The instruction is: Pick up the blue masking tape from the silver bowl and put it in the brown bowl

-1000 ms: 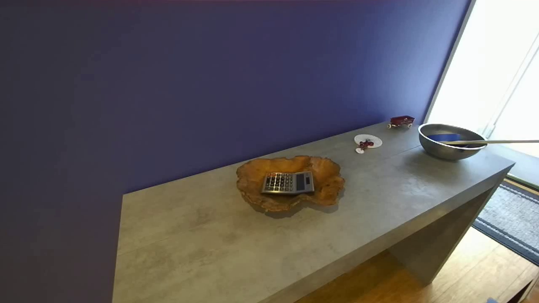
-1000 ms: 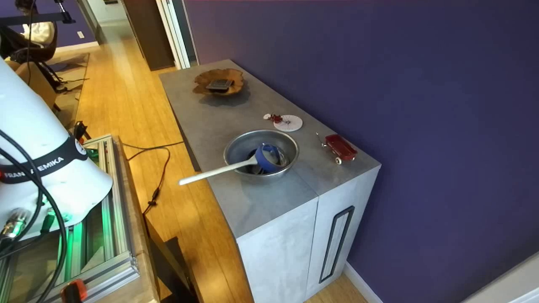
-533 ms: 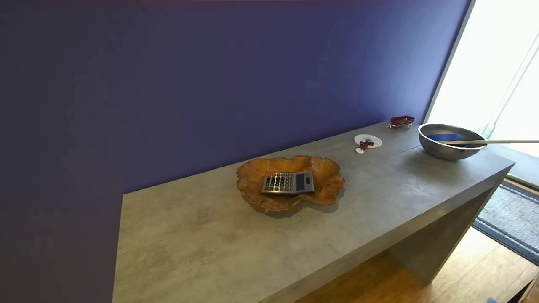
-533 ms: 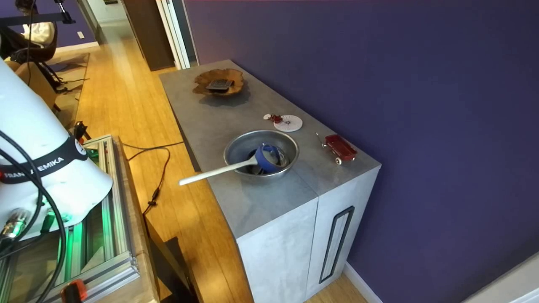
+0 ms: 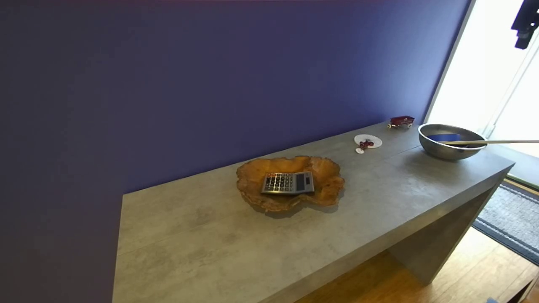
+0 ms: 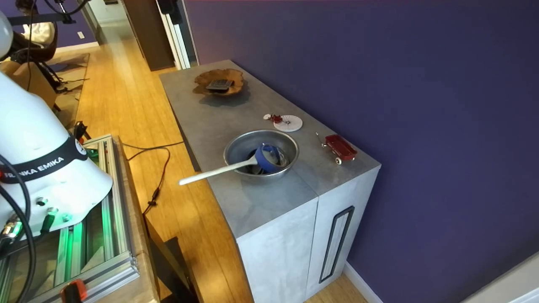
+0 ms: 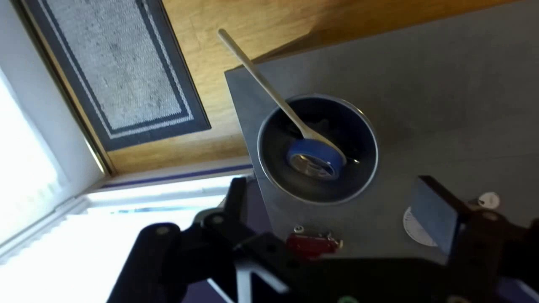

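Tape (image 7: 316,158) is leaning inside the silver bowl (image 7: 324,191), and a spoon (image 7: 270,86) seems to be lying against it, perhaps helping to prop it up. The fingers (image 7: 436,216) are standing wide apart and holding nothing, likely to leave room for grabbing the tape. Farther along the counter (image 5: 210,235), the brown bowl (image 5: 326,185) is sitting with a calculator (image 5: 288,183) taking up its middle.

In an exterior view, the right edge cuts off the long pale wooden spoon (image 5: 505,142), and the round silver metal bowl (image 5: 444,153) hides the lower part of the blue masking-tape roll (image 5: 444,137). In the wrist view, the black claw (image 7: 334,191) hides parts of the dark-red toy wagon (image 7: 309,244) and the white disc (image 7: 414,229). All 3 views crop the claw.
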### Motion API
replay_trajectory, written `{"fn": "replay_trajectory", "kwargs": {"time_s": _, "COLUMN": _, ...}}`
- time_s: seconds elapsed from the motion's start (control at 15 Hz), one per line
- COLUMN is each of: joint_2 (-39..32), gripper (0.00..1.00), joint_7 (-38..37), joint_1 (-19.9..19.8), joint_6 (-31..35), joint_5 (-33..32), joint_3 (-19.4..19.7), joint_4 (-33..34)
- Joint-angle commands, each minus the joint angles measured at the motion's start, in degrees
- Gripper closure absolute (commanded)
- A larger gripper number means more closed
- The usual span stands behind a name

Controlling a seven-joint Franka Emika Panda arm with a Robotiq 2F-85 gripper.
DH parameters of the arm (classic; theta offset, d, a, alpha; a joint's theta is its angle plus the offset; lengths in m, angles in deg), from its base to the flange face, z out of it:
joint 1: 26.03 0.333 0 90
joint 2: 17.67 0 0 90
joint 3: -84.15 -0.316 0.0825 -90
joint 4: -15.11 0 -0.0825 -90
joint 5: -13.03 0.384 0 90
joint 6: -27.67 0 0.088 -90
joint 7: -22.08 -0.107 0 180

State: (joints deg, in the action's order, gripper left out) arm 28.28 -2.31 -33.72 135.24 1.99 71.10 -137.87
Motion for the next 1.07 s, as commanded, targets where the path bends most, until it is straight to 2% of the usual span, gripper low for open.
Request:
{"fn": "replay_trajectory", "kwargs": {"time_s": 0.0, "joint_2": -1.3, "gripper": 0.0, "joint_7": -0.6, "joint_1": 0.3, "joint_6": 0.1, "joint_5": -0.6, "joint_3": 1.7, "joint_4": -0.4}}
{"fn": "replay_trajectory", "kwargs": {"time_s": 0.6, "joint_2": -3.0, "gripper": 0.0, "joint_7": -1.2, "joint_1": 0.1, "joint_6": 0.4, "joint_5": -0.6, "joint_3": 2.3, "joint_4": -0.4}}
{"fn": "replay_trajectory", "kwargs": {"time_s": 0.8, "joint_2": -9.1, "gripper": 0.0, "joint_7": 3.2, "joint_1": 0.4, "joint_6": 5.8, "joint_5": 0.7, "joint_3": 6.1, "joint_4": -1.0}}
{"fn": "replay_trajectory", "kwargs": {"time_s": 1.0, "joint_2": -19.3, "gripper": 0.0, "joint_7": 12.5, "joint_1": 0.2, "joint_6": 17.5, "joint_5": 2.4, "joint_3": 13.3, "joint_4": -0.9}}
